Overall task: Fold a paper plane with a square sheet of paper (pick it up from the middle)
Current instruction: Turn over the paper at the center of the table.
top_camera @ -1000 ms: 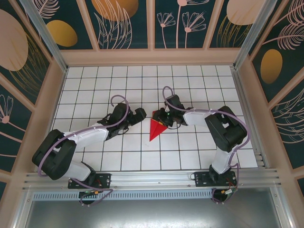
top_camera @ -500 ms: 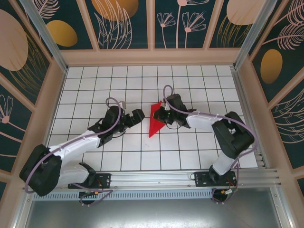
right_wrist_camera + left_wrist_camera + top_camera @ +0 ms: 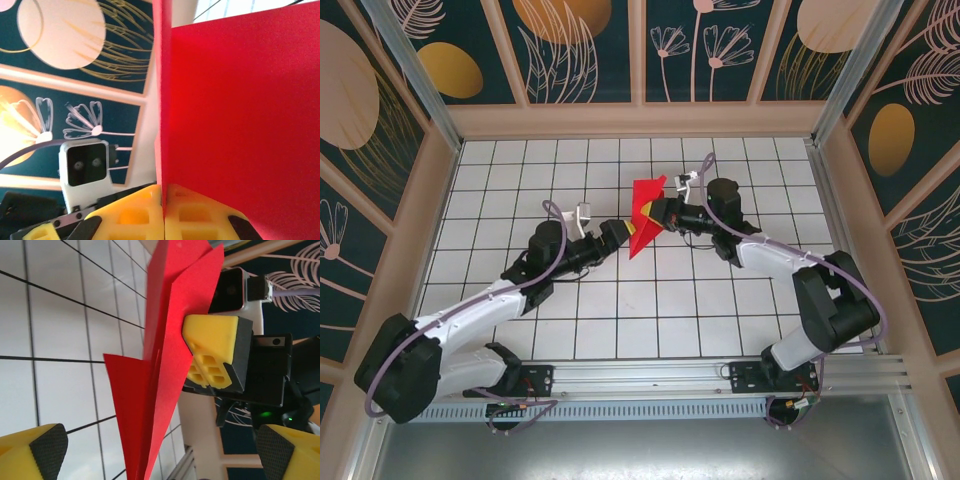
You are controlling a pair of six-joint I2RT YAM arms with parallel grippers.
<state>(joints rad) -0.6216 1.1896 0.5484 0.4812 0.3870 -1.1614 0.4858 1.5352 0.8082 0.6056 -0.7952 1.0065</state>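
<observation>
Two white-and-black arms, each tipped with a yellow-fingered tool.
The left arm [image 3: 490, 300] and right arm [image 3: 770, 255] share one build: smooth white link shells, bulky black joint housings, and a thin lilac cable [image 3: 549, 208] looping loosely along each. Both stand on black base plates [image 3: 520, 380]. The left tool [image 3: 617, 238] and right tool [image 3: 658, 215] carry blocky yellow fingers [image 3: 210, 340] moulded with rounded recesses, faced with black textured pads [image 3: 50, 445] and set in black mounts. A green light [image 3: 264, 415] glows on the right wrist, and a white twin-lens camera housing [image 3: 86, 167] sits on the left wrist.
</observation>
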